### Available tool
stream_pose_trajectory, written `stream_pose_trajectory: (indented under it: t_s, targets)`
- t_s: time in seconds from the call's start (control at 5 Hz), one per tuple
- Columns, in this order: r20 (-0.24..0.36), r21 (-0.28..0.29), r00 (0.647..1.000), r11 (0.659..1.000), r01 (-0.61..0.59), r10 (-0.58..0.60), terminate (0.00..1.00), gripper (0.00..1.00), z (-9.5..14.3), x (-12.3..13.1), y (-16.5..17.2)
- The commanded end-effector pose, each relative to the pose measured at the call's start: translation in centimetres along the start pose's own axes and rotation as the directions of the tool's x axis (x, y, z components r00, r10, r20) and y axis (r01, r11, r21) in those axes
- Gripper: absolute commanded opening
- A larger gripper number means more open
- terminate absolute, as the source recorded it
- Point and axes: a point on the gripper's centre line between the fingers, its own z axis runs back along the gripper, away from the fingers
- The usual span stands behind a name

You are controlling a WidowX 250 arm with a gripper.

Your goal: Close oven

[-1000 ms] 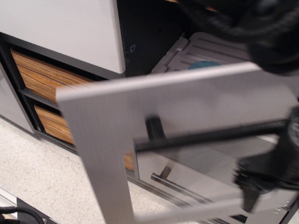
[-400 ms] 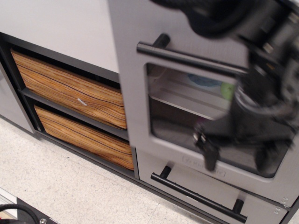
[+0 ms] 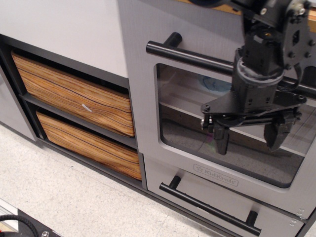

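Note:
The oven's large grey door (image 3: 140, 89) stands upright and flush against the cabinet front. Its thick black bar handle (image 3: 190, 55) runs across the top. Through the clear window (image 3: 187, 123) I see the pale rack and a blue item inside. My black gripper (image 3: 247, 136) hangs in front of the window, below the handle, with its two fingers (image 3: 220, 139) spread apart and nothing between them. It touches neither the handle nor the door, as far as I can tell.
Two striped wood-grain drawers (image 3: 74, 94) sit to the left of the oven. A narrow grey drawer (image 3: 170, 170) with a thin black handle (image 3: 207, 205) lies under the door. Pale speckled floor (image 3: 59, 192) is at the bottom left.
The oven door has swung up from a half-open tilt to upright against the cabinet. My gripper has come off the handle and moved across in front of the window.

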Motion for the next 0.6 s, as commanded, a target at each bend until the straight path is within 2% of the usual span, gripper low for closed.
stream_pose_trajectory:
  t_s: [0.0,0.2,0.4]
  targets:
    - [0.036,-0.042,0.999,0.999,-0.009,0.011,0.00,1.00,1.71,1.00,-0.03]
    - [0.036,-0.042,0.999,0.999,-0.009,0.011,0.00,1.00,1.71,1.00,-0.03]
    - [0.036,-0.042,0.999,0.999,-0.009,0.011,1.00,1.00,1.71,1.00,-0.03]
